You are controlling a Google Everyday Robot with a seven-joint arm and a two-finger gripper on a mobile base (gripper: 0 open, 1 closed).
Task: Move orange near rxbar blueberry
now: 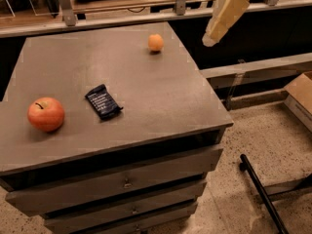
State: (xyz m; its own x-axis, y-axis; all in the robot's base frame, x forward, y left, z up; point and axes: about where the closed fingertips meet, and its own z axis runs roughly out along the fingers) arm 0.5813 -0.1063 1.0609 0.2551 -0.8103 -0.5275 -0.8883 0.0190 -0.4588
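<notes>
Orange (155,42) rests near the far edge of the bench (146,82), well apart from the rxbar blueberry (103,102). Gripper (212,35) hangs beyond the far right corner; it is empty, though whether it is open or closed cannot be told.

Text check | I found white print lines on the rxbar blueberry (103,102) wrapper, none legible to me | tool (211,38) hung beyond the tabletop (165,91), off its far right corner
</notes>
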